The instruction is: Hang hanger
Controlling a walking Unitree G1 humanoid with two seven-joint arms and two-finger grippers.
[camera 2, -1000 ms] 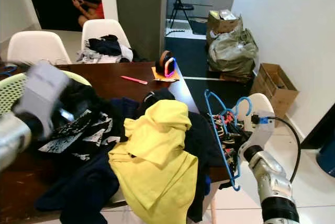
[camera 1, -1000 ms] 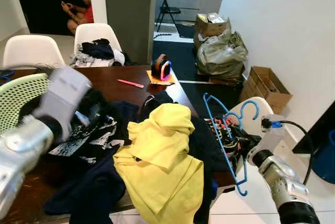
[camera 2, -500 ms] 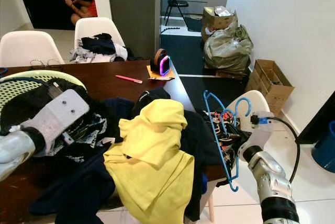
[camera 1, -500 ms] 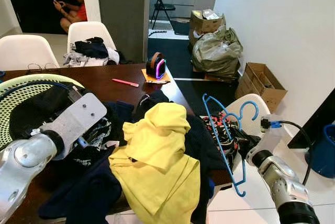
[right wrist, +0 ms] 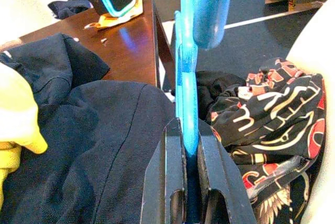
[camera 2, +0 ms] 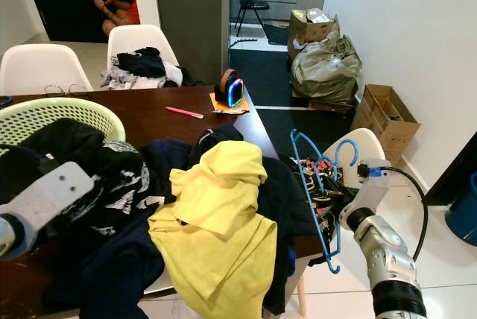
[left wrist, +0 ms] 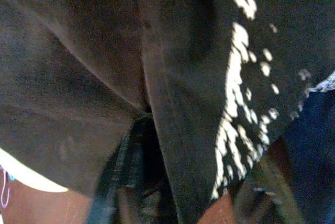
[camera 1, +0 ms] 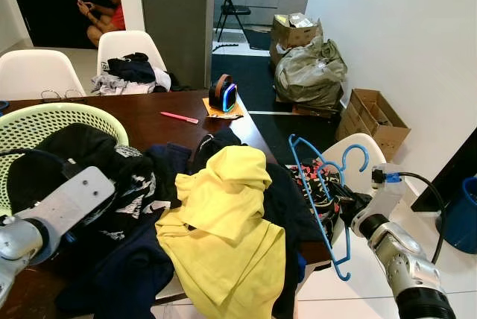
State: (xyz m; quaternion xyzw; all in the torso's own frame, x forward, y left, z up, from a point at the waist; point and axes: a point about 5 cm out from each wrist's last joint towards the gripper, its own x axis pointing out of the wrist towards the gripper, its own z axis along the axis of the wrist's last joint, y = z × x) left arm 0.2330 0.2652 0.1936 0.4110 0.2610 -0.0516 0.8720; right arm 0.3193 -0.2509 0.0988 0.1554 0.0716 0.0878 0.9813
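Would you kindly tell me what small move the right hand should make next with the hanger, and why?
Probably lift it up and clear of the table edge. The right hand is shut on the blue hanger, which hangs beside the patterned garment on the white chair, so it could snag.

The left arm now sits lower in the lower left of the frame than a second ago, when it was raised and blurred over the black printed shirt. Half a second ago its wrist plate lay higher, across the basket's contents. With the arm down, the pale green laundry basket shows more of its rim at the left edge, and more of the dark clothes inside it are uncovered.
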